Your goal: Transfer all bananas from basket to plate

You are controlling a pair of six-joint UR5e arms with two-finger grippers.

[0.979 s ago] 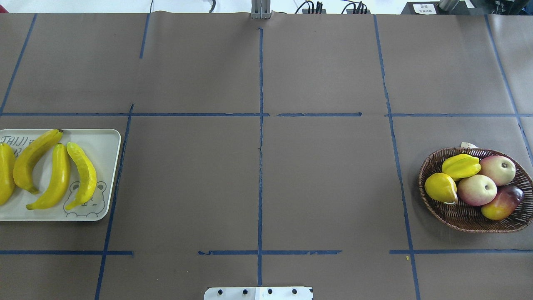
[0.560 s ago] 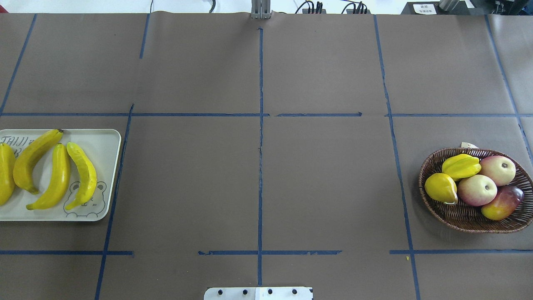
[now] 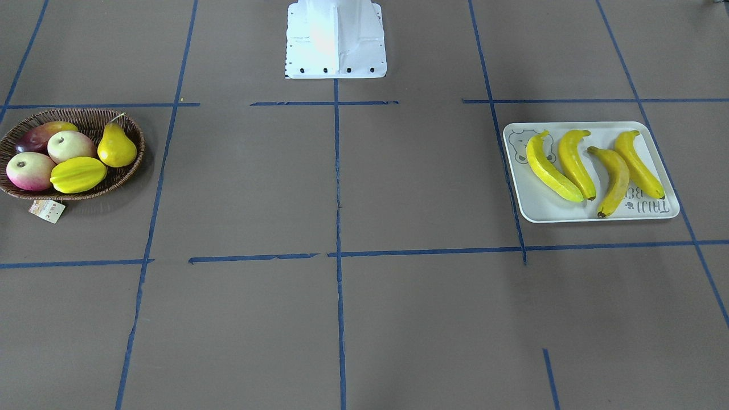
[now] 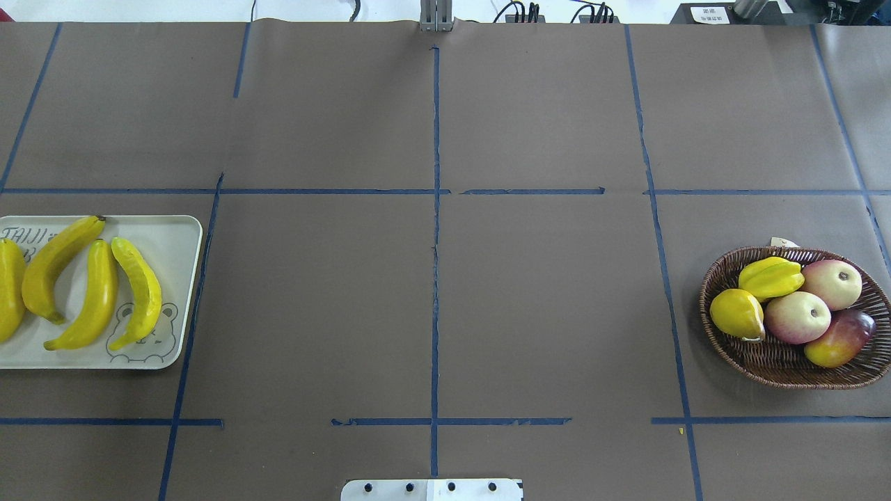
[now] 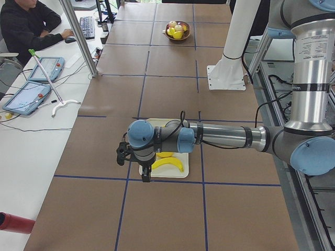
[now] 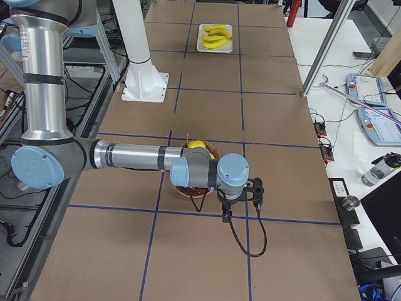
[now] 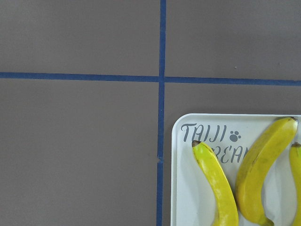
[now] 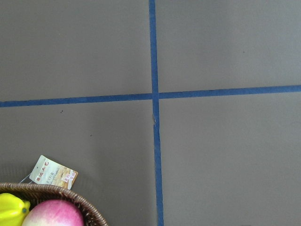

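Several yellow bananas [image 4: 90, 296] lie side by side on the pale plate [image 4: 177, 229] with the bear print, at the table's left end; they also show in the front view as bananas [image 3: 551, 168] on the plate [image 3: 535, 210]. The brown wicker basket [image 4: 779, 369] stands at the right end and I see no banana in it. My left gripper [image 5: 124, 155] hangs over the plate's far side, and my right gripper [image 6: 255, 191] hangs just beyond the basket [image 6: 188, 189]. Both show only from the sides, so I cannot tell whether they are open or shut.
The basket holds a starfruit [image 4: 769, 277], a pear [image 4: 736, 313], two apples [image 4: 797, 316] and a mango [image 4: 839, 339]. A paper tag [image 8: 52, 172] hangs from its rim. A person sits at a desk beside the table [image 5: 26, 23].
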